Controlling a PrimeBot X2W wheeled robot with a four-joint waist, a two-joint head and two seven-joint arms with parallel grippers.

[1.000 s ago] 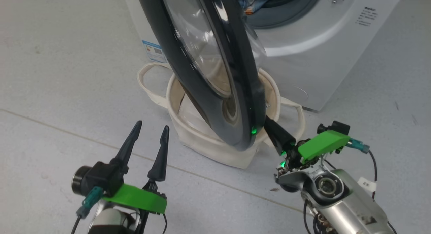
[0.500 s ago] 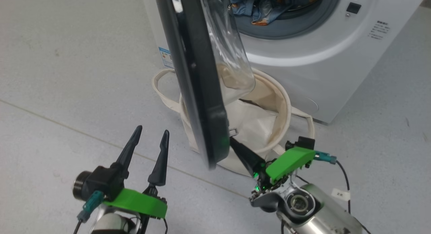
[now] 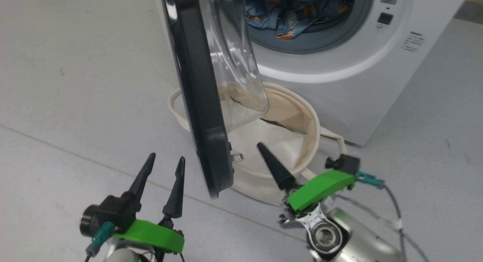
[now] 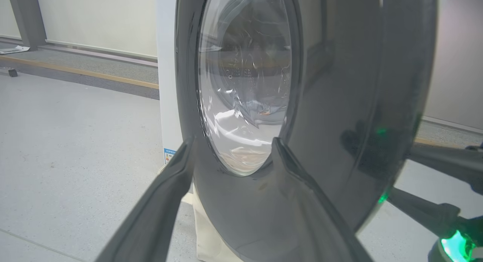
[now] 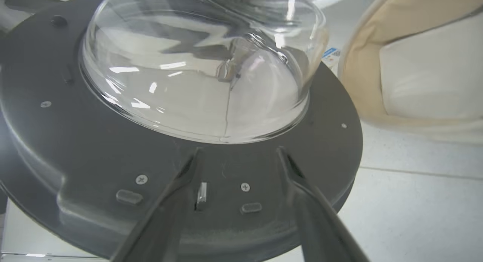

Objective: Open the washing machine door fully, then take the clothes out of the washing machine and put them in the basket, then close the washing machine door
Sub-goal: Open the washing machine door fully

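The washing machine door stands swung out edge-on, its glass bulge facing the white washing machine. Blue printed clothes lie in the drum. The cream basket sits on the floor below the opening, partly behind the door. My right gripper is open just off the door's lower inner face, with its fingers either side of the metal latch and not gripping it. My left gripper hangs open at the lower left, facing the door's glossy outer side.
A plain white sheet lines the basket's bottom. Grey floor stretches to the left and right of the machine. A wall and a raised strip run behind the machine in the left wrist view.
The door has swung further open, from slanted to edge-on. My right gripper was shut at the door's edge and now stands open, off the door. The head camera has shifted too.
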